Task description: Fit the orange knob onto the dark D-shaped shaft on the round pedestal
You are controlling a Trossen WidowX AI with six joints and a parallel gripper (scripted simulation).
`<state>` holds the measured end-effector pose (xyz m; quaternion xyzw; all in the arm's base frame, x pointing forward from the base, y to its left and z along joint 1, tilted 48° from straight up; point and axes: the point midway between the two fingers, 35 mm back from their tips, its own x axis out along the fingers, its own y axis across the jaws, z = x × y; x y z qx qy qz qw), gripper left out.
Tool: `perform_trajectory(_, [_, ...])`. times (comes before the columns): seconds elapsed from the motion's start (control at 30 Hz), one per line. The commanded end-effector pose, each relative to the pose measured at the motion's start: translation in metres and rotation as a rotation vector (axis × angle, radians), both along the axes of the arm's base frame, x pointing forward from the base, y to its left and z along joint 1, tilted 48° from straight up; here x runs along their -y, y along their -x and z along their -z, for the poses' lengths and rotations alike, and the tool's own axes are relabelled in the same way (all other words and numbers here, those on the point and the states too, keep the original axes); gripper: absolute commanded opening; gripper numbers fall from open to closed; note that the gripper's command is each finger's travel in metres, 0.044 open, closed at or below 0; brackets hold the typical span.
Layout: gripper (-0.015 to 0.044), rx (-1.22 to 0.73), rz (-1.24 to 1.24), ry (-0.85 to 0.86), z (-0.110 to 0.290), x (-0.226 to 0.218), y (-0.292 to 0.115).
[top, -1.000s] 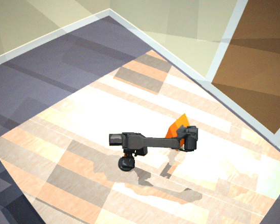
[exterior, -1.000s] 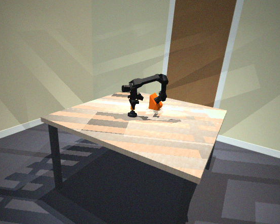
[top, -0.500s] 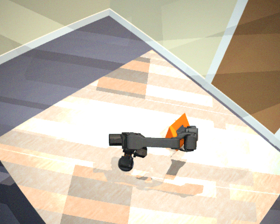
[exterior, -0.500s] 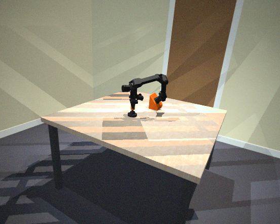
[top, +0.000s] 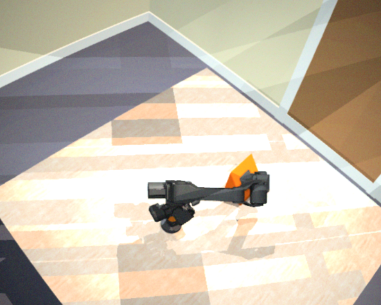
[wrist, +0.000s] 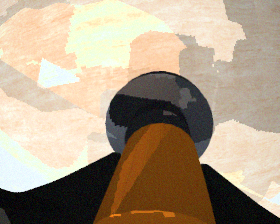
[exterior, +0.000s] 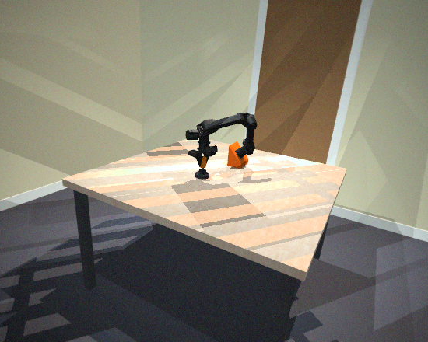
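My gripper [top: 172, 214] [exterior: 203, 155] [wrist: 159, 167] is shut on the orange knob [top: 172, 219] [exterior: 204, 161] [wrist: 160, 183] and points down. The knob hangs right over the dark round pedestal [top: 167, 227] [exterior: 202, 175] [wrist: 192, 106], which stands on the wooden table [top: 264, 270] [exterior: 258, 218]. In the wrist view the knob's far end covers the pedestal's middle, so the shaft is hidden there. In the exterior view a short dark gap shows between knob and pedestal. I cannot tell whether the knob is on the shaft.
The arm's orange wedge-shaped base [top: 242, 171] [exterior: 234, 156] stands on the table to the right of the pedestal. Table edges lie far from the pedestal. Walls and a brown door panel stand behind the table.
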<state>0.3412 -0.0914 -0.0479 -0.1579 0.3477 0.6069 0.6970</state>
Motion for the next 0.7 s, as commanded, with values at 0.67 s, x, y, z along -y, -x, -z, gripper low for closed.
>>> perform_trajectory(0.67, [0.0000,-1.089,1.007,-0.033,-0.0029,0.0014,0.0005])
